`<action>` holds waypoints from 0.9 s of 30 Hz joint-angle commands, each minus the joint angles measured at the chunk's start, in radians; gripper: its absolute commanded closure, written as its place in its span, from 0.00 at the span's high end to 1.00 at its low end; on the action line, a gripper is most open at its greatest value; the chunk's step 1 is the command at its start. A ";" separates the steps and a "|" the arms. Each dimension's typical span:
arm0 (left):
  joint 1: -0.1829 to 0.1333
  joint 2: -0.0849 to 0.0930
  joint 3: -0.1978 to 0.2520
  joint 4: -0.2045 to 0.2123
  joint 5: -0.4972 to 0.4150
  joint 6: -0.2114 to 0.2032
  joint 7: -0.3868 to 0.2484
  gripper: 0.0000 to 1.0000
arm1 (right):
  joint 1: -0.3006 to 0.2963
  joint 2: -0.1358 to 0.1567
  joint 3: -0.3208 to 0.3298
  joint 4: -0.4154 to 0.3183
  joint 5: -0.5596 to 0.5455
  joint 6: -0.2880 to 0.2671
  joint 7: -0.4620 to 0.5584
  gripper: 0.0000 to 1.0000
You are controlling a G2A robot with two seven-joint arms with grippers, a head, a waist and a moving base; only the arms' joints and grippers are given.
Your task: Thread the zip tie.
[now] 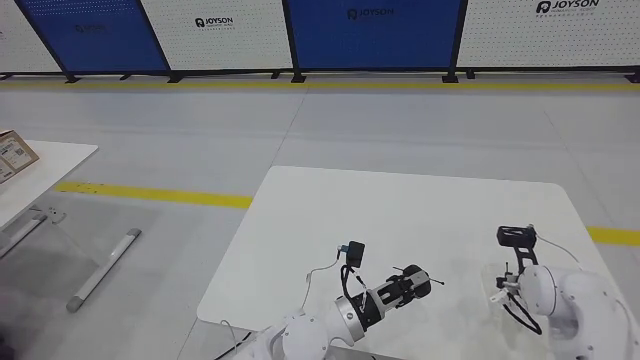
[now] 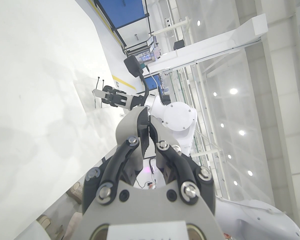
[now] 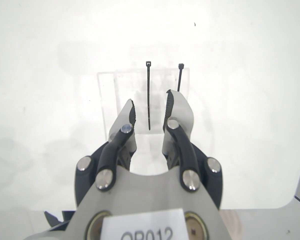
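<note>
Sharing clear plate (image 3: 107,101): zip tie (image 3: 148,96), second tie (image 3: 180,77).

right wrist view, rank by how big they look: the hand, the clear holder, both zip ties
1. right hand, inflated by nearness to the camera
2. clear holder
3. fully visible zip tie
4. half-hidden zip tie; a finger covers part of it, so the two may match

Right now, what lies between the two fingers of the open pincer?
A black zip tie, lying on a clear plate, shows in the gap of the right pincer, seen in the right wrist view.
</note>
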 commanded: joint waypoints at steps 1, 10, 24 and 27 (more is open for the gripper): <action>0.000 0.000 0.000 0.000 0.000 0.000 0.000 0.00 | 0.003 -0.001 0.000 0.004 0.001 -0.002 0.002 0.30; 0.000 0.000 0.000 0.000 0.000 0.000 0.000 0.00 | 0.018 -0.007 0.000 0.033 -0.008 0.002 0.007 0.30; 0.000 0.000 0.000 0.000 0.000 0.000 0.000 0.00 | 0.057 -0.017 -0.014 0.086 0.006 -0.032 0.012 0.00; 0.000 0.000 0.000 0.000 0.000 0.000 0.000 0.00 | 0.051 -0.017 -0.012 0.074 0.008 -0.041 0.012 0.00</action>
